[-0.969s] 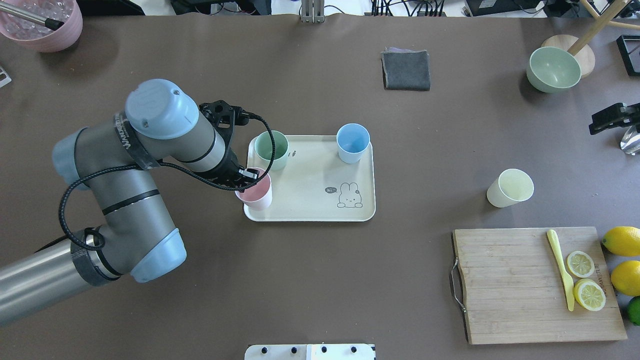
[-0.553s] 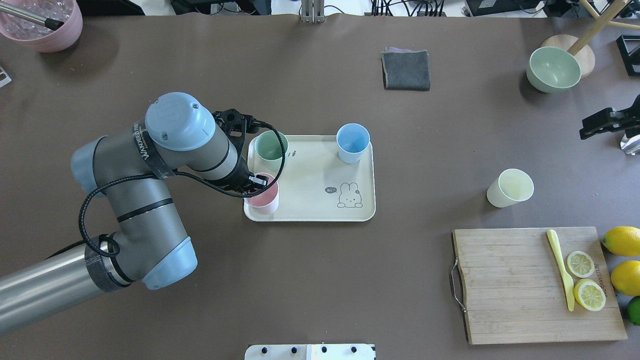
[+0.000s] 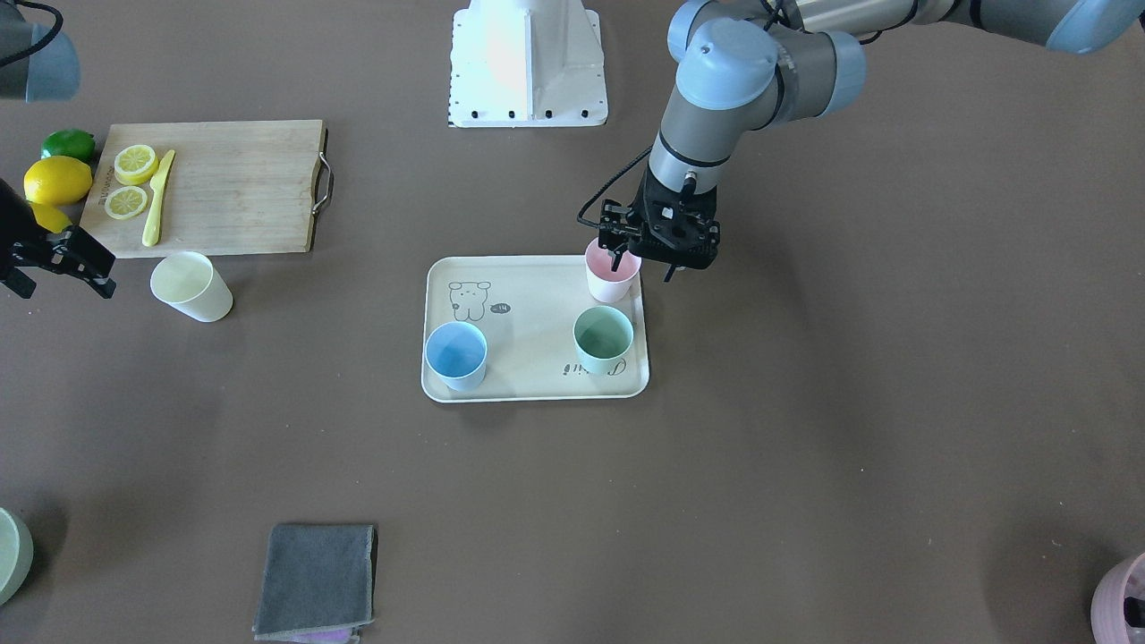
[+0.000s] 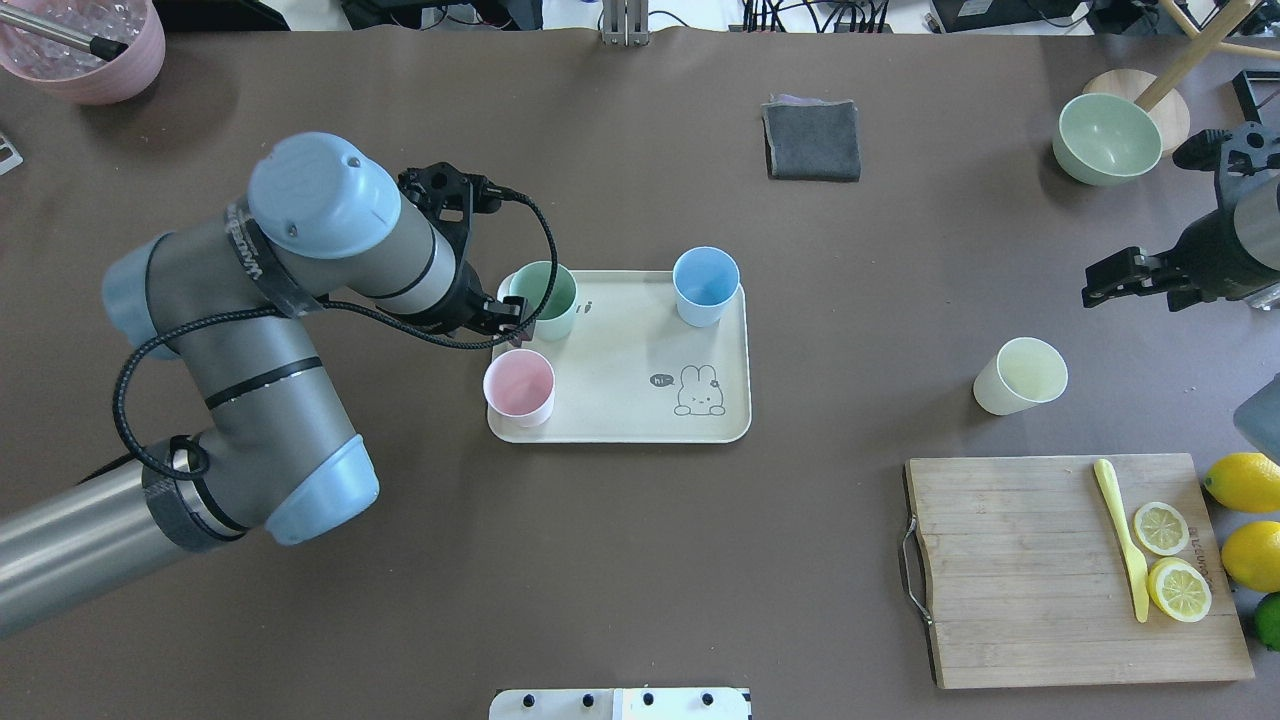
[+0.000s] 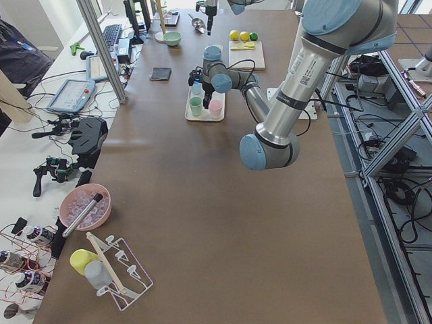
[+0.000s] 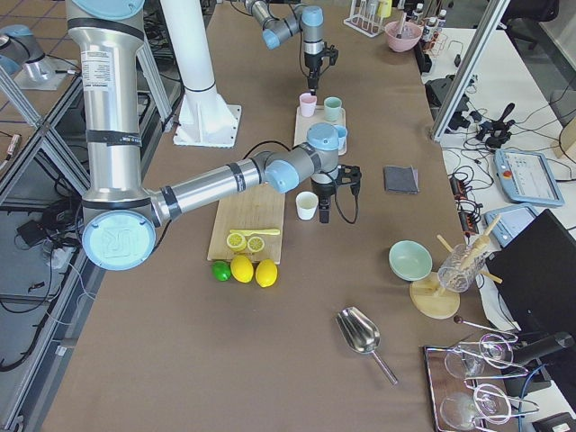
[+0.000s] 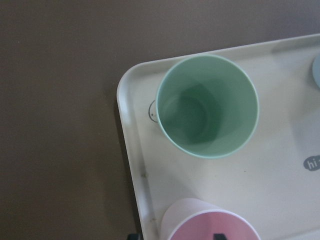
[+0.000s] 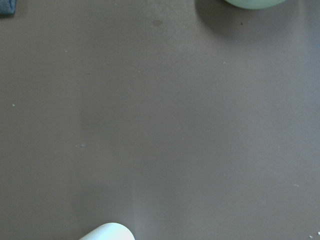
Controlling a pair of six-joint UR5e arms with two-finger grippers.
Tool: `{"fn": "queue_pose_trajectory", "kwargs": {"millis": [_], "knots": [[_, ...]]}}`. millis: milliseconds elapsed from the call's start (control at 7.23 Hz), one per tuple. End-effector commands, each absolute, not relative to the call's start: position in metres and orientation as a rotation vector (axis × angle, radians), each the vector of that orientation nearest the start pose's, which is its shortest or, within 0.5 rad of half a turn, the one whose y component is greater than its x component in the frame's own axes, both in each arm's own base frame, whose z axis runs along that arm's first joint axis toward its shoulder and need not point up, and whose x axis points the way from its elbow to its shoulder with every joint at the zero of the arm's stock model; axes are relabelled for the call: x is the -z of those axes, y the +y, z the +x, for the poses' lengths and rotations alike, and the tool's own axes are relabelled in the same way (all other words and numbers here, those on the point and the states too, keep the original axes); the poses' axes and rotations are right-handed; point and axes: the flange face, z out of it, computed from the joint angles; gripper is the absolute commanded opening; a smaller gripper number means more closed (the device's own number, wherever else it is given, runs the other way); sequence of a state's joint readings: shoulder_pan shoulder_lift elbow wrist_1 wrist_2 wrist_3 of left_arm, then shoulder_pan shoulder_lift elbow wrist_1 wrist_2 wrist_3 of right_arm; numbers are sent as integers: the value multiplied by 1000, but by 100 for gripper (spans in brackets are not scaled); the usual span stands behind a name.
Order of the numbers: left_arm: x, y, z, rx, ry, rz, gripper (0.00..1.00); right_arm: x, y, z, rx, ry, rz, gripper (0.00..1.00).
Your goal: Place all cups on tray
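The cream tray point(image 4: 620, 425) point(image 3: 537, 389) lies mid-table. On it stand the pink cup point(image 4: 519, 385) point(image 3: 613, 277) point(image 7: 210, 225), the mint green cup point(image 4: 543, 297) point(image 3: 603, 340) point(image 7: 207, 106) and the light blue cup point(image 4: 706, 285) point(image 3: 456, 355). My left gripper point(image 4: 505, 320) point(image 3: 642, 266) hangs open just above the pink cup's rim, holding nothing. The pale yellow cup point(image 4: 1020, 375) point(image 3: 190, 286) point(image 8: 107, 232) stands on the bare table to the right of the tray. My right gripper point(image 4: 1130, 285) point(image 3: 61, 284) hovers open beside and beyond it.
A wooden cutting board point(image 4: 1020, 580) with lemon slices and a yellow knife lies front right, whole lemons point(image 4: 1245, 482) beside it. A green bowl point(image 4: 1107, 138) sits far right, a grey cloth point(image 4: 812, 140) at the back, a pink pot point(image 4: 85, 50) far left.
My left gripper has let go of the pink cup on the tray and pulled up and away from it. The right arm has come in towards the yellow cup.
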State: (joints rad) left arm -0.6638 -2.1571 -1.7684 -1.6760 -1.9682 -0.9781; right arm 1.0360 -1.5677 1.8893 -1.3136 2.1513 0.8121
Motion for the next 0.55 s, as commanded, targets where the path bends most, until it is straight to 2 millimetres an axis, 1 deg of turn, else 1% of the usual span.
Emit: {"fn": "queue_pose_trajectory", "kwargs": {"millis": [0,138,277,415], "knots": [[-219,-523,382,-119,944,237,98,-477,-451,-225,-112,-829,61,100],[-222,-537,363,-131,924,243,98,-489,-430,-239,-97,-831,71,100],[-225,-542,357,-132,916,250,98,-496,-413,-253,-107,-845,84,100],[-225,-543,357,-132,916,250,98,-499,-406,-267,-109,-833,94,100]]}}
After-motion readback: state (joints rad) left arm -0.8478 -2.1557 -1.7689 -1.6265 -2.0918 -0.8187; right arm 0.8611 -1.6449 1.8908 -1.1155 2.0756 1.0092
